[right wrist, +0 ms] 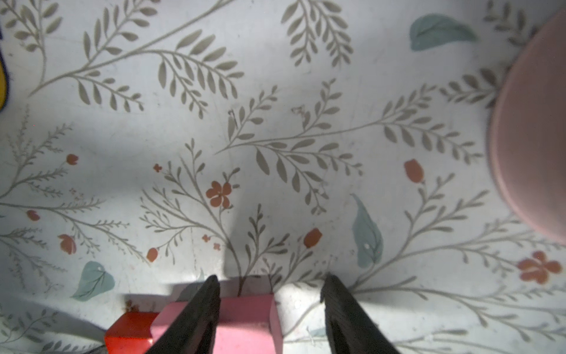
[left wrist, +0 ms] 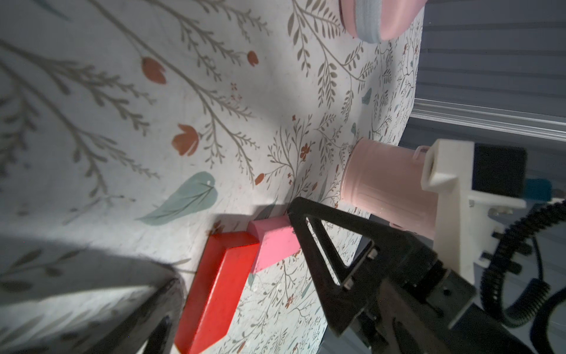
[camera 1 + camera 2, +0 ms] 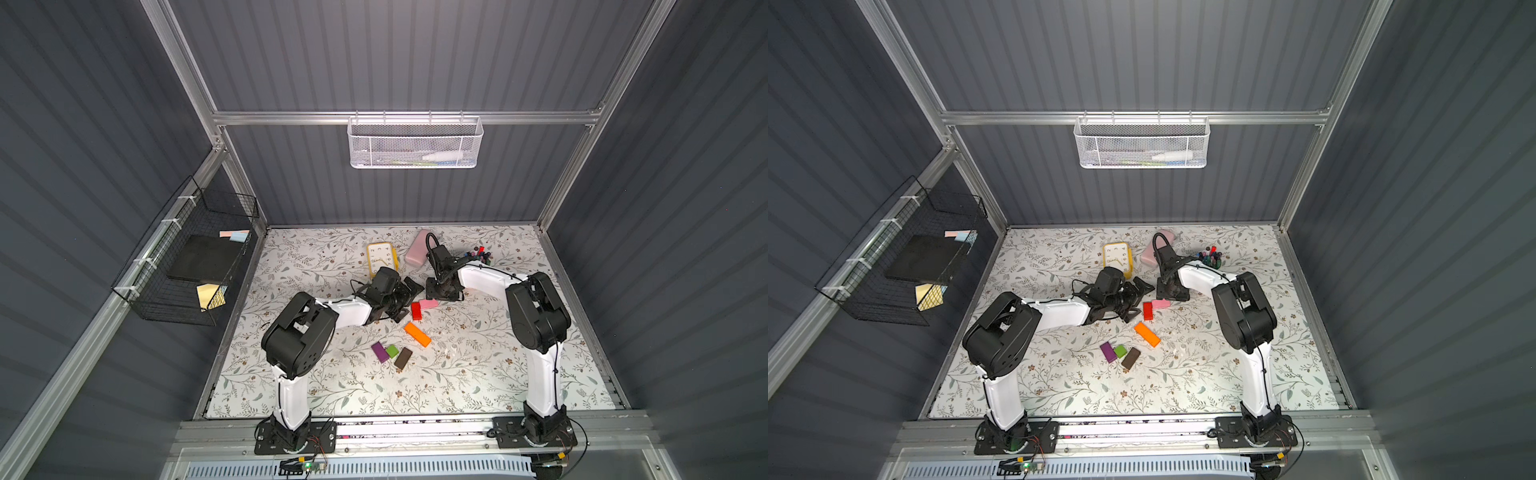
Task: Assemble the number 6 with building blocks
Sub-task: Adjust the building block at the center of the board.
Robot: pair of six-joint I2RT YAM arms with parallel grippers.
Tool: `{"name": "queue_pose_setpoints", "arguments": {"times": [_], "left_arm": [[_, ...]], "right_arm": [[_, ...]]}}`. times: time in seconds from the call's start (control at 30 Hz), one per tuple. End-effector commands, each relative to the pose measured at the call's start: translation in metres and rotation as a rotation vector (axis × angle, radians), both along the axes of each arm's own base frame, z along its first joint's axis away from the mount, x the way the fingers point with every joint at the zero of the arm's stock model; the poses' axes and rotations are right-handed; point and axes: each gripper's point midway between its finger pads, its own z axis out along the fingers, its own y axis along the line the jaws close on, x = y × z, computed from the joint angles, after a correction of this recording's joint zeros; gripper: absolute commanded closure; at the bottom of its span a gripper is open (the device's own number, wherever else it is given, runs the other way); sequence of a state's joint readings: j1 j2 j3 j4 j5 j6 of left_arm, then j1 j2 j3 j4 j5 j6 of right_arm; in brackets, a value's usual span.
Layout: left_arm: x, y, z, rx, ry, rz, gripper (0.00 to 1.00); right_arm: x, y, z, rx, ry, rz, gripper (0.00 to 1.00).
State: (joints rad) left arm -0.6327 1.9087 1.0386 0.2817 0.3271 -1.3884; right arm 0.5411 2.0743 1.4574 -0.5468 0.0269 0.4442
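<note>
Right gripper (image 1: 271,277) jaws apart over the pink block (image 1: 245,312), which abuts the red block (image 3: 416,311); left gripper (image 3: 409,301) likewise spread, beside them; orange block (image 3: 417,334) lies apart, nearer the arm bases.

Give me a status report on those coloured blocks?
Left gripper: jaws open beside red block. Right gripper: jaws open over pink block. Red and pink touch at a corner; orange, purple, green, brown lie loose. Pink case behind, clear of them.
</note>
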Motion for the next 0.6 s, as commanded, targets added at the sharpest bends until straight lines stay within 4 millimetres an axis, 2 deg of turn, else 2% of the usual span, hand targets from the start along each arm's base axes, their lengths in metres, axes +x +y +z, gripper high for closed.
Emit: {"name": "queue_pose_setpoints", "arguments": {"times": [0.0,0.23,0.4,0.57], "left_arm": [[0.000,-0.002,-0.007,0.003,0.017,-0.001,0.01],[0.000,-0.002,-0.007,0.003,0.014,-0.001,0.01],[0.000,-0.002,-0.005,0.002,0.012,0.000,0.01],[-0.001,-0.001,-0.005,0.001,0.014,-0.001,0.01]], "right_arm": [[-0.036,-0.016,-0.030,-0.079,0.141,0.009,0.43],[-0.037,-0.015,-0.029,-0.057,0.139,-0.029,0.43],[-0.032,-0.008,-0.025,0.089,0.139,-0.132,0.43],[-0.029,-0.004,-0.022,0.118,0.140,-0.137,0.43]]}}
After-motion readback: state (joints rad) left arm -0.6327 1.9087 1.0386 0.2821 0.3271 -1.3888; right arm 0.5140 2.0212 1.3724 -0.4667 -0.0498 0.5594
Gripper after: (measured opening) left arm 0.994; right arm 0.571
